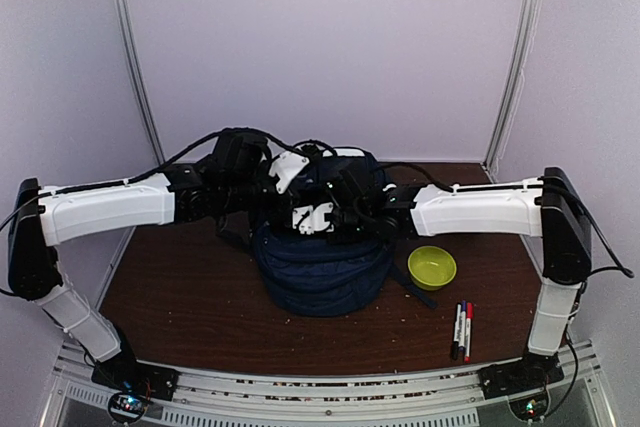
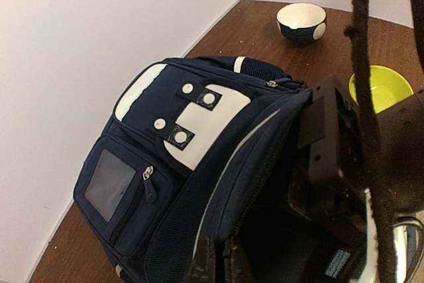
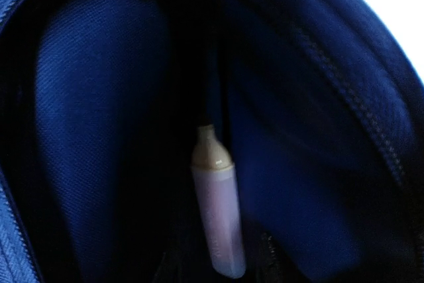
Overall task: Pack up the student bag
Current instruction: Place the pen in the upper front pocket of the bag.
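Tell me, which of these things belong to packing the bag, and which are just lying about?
Part of the job:
student bag, its opening edge pinched by the left gripper
capped pen, already inside the bag
markers on the table, probably waiting to go in

Just lying about, it seems:
green bowl
white and navy bowl

The bag [image 1: 322,269] stands at the middle of the table [image 1: 190,297]. A bowl [image 1: 432,267] sits just beside it at its 3 o'clock, and markers [image 1: 462,330] lie side by side at its 4 o'clock, near the front edge. A pen [image 3: 215,220] lies inside the bag against the lining, and a second bowl [image 2: 301,22] sits beyond the first, near the wall corner.
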{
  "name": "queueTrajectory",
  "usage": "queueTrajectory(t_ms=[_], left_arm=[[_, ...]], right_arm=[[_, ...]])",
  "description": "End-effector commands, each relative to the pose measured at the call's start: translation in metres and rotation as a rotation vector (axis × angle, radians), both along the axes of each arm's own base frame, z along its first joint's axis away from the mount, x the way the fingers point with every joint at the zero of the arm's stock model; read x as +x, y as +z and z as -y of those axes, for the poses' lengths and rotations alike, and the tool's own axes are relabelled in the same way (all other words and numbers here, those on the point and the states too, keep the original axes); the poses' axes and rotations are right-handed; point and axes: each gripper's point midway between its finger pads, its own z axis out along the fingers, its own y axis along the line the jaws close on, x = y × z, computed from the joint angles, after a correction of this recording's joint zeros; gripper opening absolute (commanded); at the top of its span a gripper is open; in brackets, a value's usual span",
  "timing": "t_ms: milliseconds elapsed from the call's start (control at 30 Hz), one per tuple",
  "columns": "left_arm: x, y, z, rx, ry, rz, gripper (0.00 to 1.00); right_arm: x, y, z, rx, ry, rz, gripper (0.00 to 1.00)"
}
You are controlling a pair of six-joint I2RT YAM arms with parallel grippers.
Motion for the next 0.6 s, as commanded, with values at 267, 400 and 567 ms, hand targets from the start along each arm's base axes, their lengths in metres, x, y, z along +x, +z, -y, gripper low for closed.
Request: queueTrajectory(t_ms=[267, 400, 567], left_arm=[[0.012, 0.047, -0.004, -0.150, 0.030, 0.093, 0.00], [0.014, 0.038, -0.008, -0.143, 0.043, 0.083, 0.00], [0.015, 0.028, -0.014, -0.137, 0.060, 0.071, 0.00]], right_arm=[[-0.046, 0.043, 0.022, 0.141, 0.041, -0.146, 0.44], [-0.096, 0.038, 0.048, 0.123, 0.115, -0.340, 0.42], [-0.166, -0.011, 0.109, -0.034, 0.165, -0.649, 0.38]])
